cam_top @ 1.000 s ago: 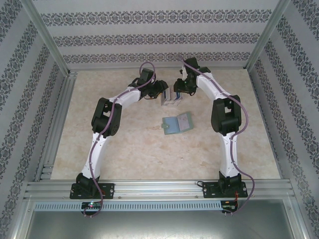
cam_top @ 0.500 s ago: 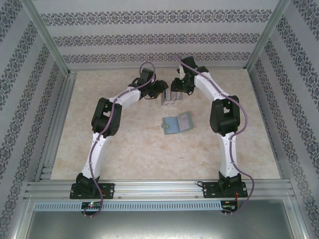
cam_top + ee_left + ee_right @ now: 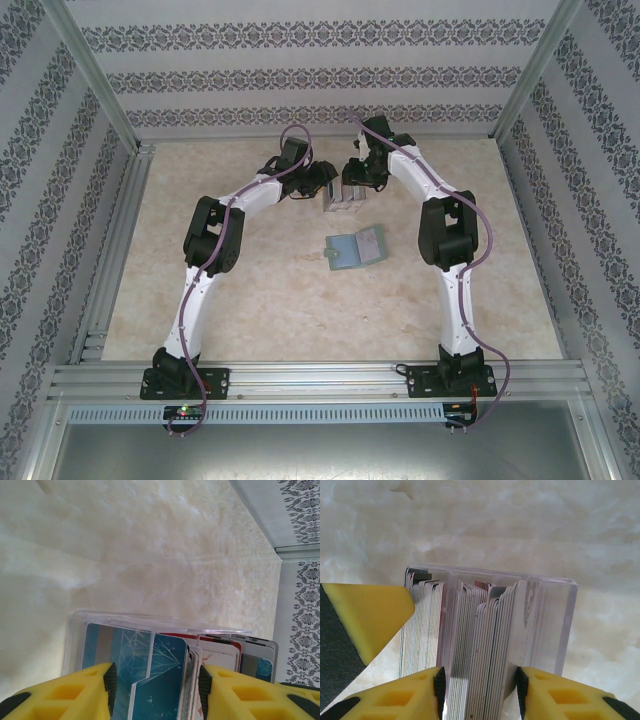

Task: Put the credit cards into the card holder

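My right gripper (image 3: 479, 690) is straddling credit cards (image 3: 470, 630) standing in a clear box (image 3: 555, 625); my left gripper (image 3: 155, 685) is straddling them, grip unclear.

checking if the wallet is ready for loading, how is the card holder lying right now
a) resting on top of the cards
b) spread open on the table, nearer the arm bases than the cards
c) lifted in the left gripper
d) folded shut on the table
b: the card holder lies opened out as two panels on the table, apart from the credit cards and on their near side.
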